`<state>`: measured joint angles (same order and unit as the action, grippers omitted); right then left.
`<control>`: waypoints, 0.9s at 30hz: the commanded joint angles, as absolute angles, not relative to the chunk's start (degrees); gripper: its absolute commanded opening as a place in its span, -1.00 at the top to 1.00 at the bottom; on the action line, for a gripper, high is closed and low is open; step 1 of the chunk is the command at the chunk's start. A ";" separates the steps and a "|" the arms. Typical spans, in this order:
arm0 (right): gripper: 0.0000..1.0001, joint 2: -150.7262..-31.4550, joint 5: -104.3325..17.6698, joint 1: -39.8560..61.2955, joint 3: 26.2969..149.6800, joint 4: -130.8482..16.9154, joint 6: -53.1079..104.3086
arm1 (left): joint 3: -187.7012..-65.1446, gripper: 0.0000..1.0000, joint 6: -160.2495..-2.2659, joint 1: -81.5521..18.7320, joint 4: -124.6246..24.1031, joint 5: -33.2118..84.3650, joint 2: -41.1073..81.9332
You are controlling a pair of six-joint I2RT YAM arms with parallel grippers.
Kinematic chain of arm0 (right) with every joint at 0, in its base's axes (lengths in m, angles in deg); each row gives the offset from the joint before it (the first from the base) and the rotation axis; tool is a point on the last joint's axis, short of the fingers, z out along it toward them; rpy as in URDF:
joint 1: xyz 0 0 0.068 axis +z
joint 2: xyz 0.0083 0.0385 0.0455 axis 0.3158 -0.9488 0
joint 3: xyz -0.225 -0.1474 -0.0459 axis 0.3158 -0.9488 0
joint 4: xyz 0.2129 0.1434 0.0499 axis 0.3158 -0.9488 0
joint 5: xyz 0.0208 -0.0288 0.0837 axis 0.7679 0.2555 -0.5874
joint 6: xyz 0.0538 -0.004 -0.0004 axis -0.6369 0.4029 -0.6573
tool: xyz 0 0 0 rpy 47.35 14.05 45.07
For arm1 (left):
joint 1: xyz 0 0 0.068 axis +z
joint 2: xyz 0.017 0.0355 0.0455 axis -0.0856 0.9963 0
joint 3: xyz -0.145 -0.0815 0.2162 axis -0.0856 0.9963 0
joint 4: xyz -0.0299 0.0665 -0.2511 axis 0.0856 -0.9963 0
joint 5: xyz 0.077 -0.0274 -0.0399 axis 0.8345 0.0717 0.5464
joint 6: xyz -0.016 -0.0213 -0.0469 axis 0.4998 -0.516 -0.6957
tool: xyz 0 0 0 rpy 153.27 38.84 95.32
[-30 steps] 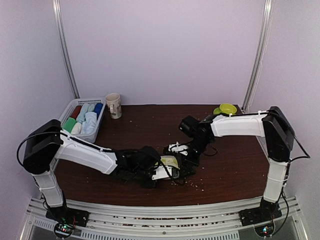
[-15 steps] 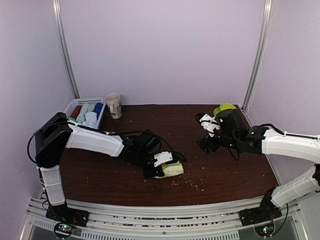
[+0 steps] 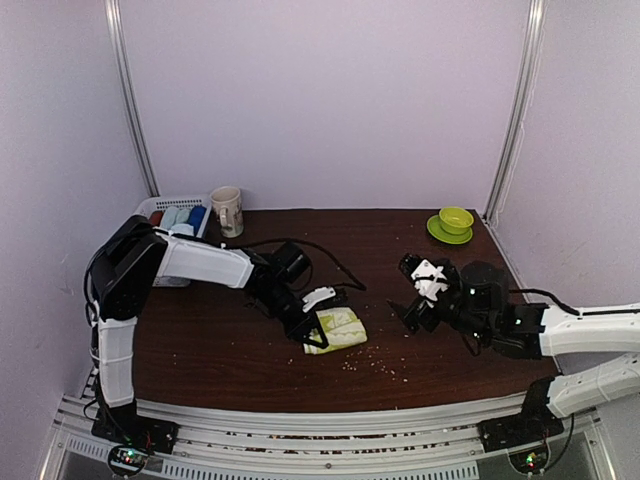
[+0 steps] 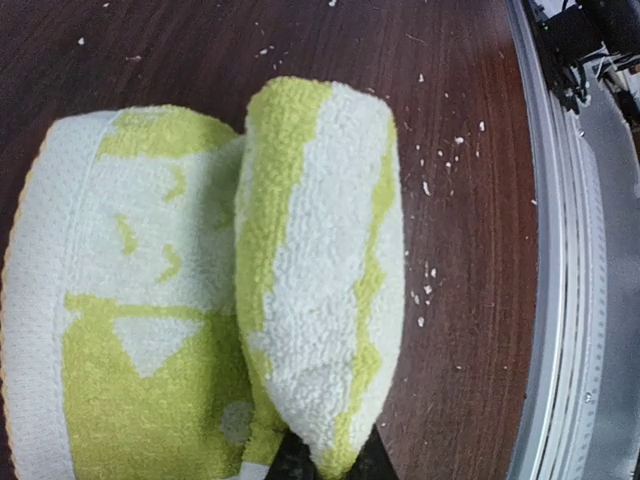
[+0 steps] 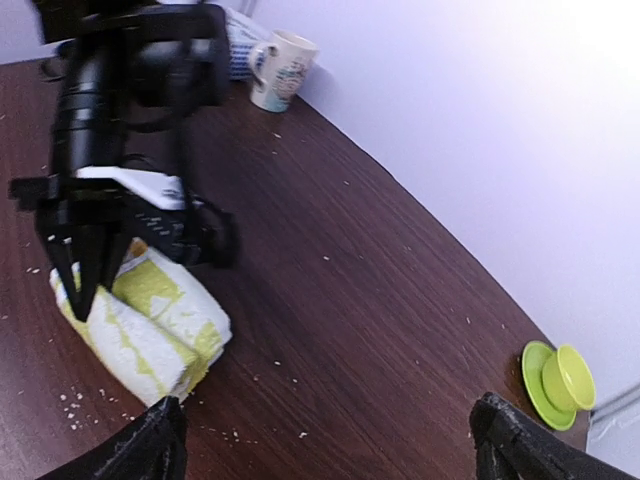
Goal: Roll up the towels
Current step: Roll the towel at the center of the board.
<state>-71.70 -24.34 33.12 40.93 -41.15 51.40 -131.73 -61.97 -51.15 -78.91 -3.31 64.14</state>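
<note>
Backed away, my right fingers (image 5: 150, 445) gape wide. Left fingers (image 4: 295, 462) pinch the yellow-green towel (image 4: 320, 270) by its thick fold; the terry loops show only in the wrist view.

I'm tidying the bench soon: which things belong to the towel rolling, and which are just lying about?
In the job: yellow-green towel, left claw shut on it, right claw open and empty, white basket of rolled cloths.
Lying about: mug, green cup on saucer, crumbs.
</note>
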 commanded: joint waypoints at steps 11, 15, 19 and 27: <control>-0.85 -88.81 -17.63 46.13 36.19 -22.07 82.34 | -134.71 1.00 -65.46 -46.27 -90.23 -10.26 75.74; -0.83 -95.21 -16.12 46.68 37.74 -19.35 87.40 | -136.22 1.00 -65.06 -44.98 -91.90 -11.07 76.91; -0.81 -99.80 -17.07 46.67 40.40 -19.40 89.94 | -138.77 1.00 -63.82 -44.29 -94.82 -10.45 78.42; -0.63 -110.05 -14.57 46.71 48.80 -22.70 92.74 | -141.53 1.00 -63.02 -43.88 -96.68 -10.42 80.75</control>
